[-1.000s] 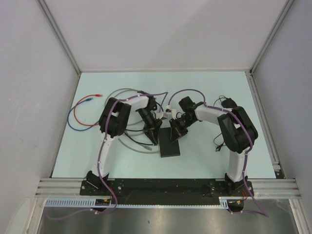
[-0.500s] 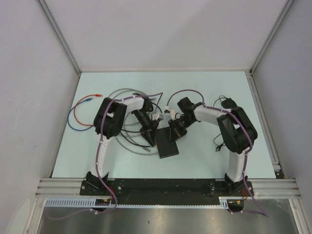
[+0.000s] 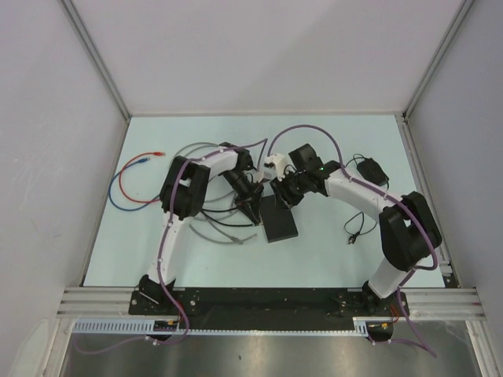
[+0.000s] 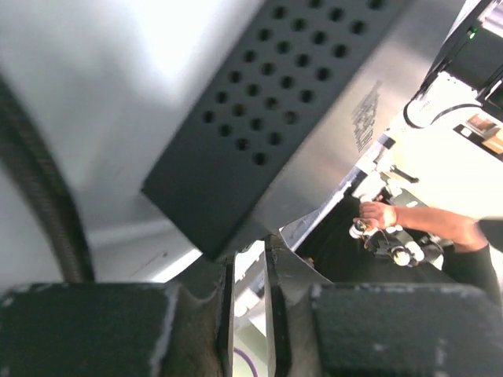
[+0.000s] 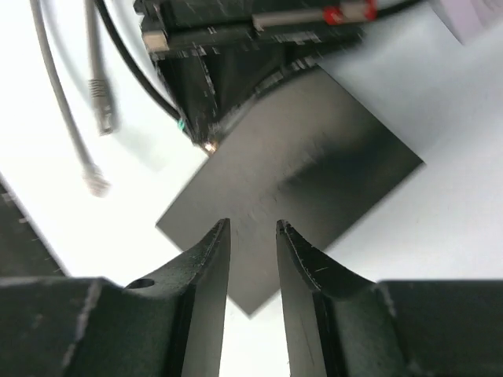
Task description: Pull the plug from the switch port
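Pale table (image 3: 330,251), switch (image 5: 314,157) just below right gripper (image 5: 252,225) (jaws slightly parted, empty).

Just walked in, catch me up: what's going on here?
Two robot arms are working on a black switch mid-table. The left hand sits at one corner of it, fingers nearly closed; whether it grips is unclear. The right hand hovers open and empty over the switch's flat top. Two grey cable ends lie loose beside it.

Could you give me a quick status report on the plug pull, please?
Left gripper nearly closed at the switch corner, grip unclear. Right gripper open, empty, over the switch. Two grey cable ends lie loose alongside; ports hidden.
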